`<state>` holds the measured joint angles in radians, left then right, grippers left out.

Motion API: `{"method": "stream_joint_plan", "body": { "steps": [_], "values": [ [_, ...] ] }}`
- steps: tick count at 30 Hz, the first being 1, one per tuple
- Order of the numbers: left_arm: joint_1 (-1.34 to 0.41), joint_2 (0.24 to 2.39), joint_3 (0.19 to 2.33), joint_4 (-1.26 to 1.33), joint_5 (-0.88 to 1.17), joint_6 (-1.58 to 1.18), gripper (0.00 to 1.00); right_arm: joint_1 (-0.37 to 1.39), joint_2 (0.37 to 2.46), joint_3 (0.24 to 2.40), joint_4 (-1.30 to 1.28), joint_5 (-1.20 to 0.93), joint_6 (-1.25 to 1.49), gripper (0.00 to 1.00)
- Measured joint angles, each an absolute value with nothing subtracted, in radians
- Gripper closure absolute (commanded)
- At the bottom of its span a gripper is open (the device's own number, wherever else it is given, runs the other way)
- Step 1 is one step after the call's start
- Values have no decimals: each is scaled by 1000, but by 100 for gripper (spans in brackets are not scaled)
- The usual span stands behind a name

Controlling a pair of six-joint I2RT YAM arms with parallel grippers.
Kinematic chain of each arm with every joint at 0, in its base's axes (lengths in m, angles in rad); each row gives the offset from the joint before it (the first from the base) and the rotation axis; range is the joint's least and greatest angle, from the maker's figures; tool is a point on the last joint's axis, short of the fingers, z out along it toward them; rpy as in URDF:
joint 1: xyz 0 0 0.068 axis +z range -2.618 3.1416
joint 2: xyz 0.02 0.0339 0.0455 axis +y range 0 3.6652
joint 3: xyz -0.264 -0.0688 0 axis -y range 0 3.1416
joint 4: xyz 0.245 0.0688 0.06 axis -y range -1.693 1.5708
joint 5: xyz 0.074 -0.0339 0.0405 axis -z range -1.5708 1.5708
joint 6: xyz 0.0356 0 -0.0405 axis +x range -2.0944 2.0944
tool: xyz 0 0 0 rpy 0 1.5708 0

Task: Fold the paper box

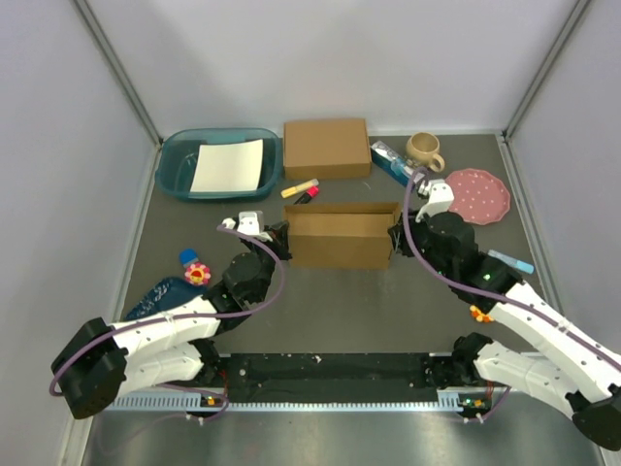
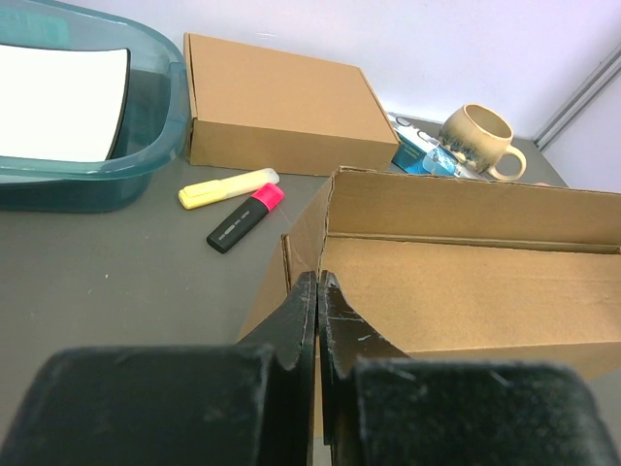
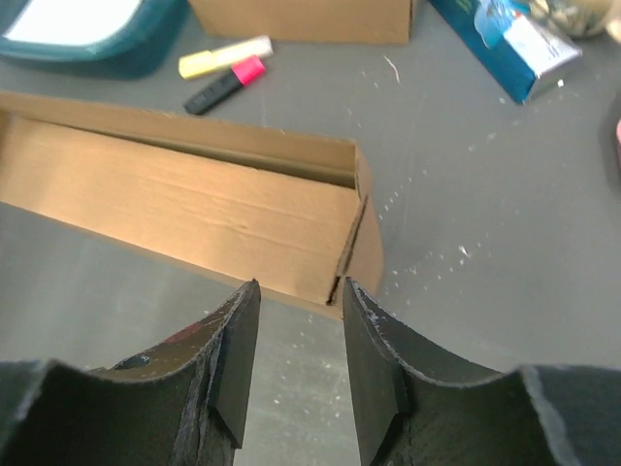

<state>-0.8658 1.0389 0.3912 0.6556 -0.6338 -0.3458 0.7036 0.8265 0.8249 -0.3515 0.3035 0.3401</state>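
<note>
The paper box (image 1: 340,248) stands mid-table as a shallow brown cardboard tray with its walls raised and its top open. It also shows in the left wrist view (image 2: 466,291) and the right wrist view (image 3: 194,214). My left gripper (image 1: 282,239) is at its left end. In the left wrist view the gripper (image 2: 317,283) is shut, with the box's thin left end wall (image 2: 303,238) running in between the tips. My right gripper (image 1: 397,237) is at the right end. In its own view it is open (image 3: 299,291), just short of the box's near right corner (image 3: 361,254).
Behind the paper box lie a closed smaller brown box (image 1: 327,148), a yellow highlighter (image 1: 299,187) and a pink marker (image 1: 309,196). A teal basin (image 1: 175,167) holding white paper is back left. A mug (image 1: 424,149), a blue packet (image 1: 392,162) and a pink plate (image 1: 478,195) are back right.
</note>
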Motion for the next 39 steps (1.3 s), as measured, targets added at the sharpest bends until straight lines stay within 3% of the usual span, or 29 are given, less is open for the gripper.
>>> {"method": "stream_joint_plan", "body": {
  "steps": [10,16,22,28,39],
  "values": [
    [-868,1039,391,655,-634,-345,100,653,891,800,-335,321,340,59],
    [-870,1037,391,654,-634,-341,100,621,920,796,-298,319,340,65],
    [-871,1036,393,650,-635,-338,100,606,940,792,-255,305,339,78],
    [-873,1036,393,649,-638,-338,100,605,957,787,-223,288,333,100],
    [-878,1037,395,647,-646,-339,100,601,916,688,-117,289,360,100]
  ]
}}
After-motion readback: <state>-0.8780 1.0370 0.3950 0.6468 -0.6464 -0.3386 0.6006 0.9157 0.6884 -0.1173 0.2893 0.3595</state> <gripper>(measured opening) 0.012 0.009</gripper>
